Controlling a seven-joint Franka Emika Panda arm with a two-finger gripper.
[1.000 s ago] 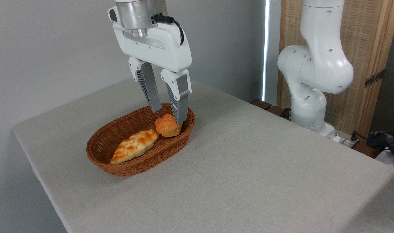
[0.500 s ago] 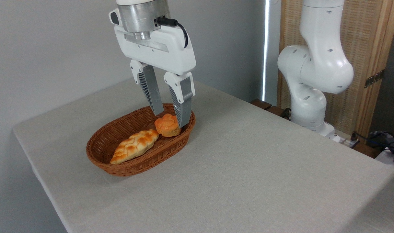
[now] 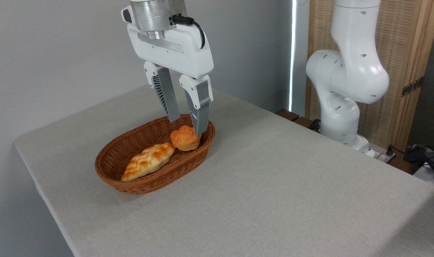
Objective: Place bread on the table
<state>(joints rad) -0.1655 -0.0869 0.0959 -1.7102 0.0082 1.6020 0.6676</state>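
The bread (image 3: pixel 184 138), a small round orange bun with a swirled top, sits at the right end of an oval brown wicker basket (image 3: pixel 131 174). The basket stands on the table (image 3: pixel 274 185), which has a light grey-beige cloth. My gripper (image 3: pixel 187 125) hangs high, nearer the camera than the bun, with its two grey fingers open. Both fingertips are well above the bun's height, and the right fingertip only overlaps its right side in the picture. Nothing is held between the fingers.
A longer golden braided loaf (image 3: pixel 148 161) lies in the basket, left of the bun. The arm's white base (image 3: pixel 340 103) rises at the table's far right edge, before a wooden screen. Dark cables and objects lie at the far right (image 3: pixel 427 157).
The gripper has stayed in nearly the same place, still open. The bun and the loaf have not moved.
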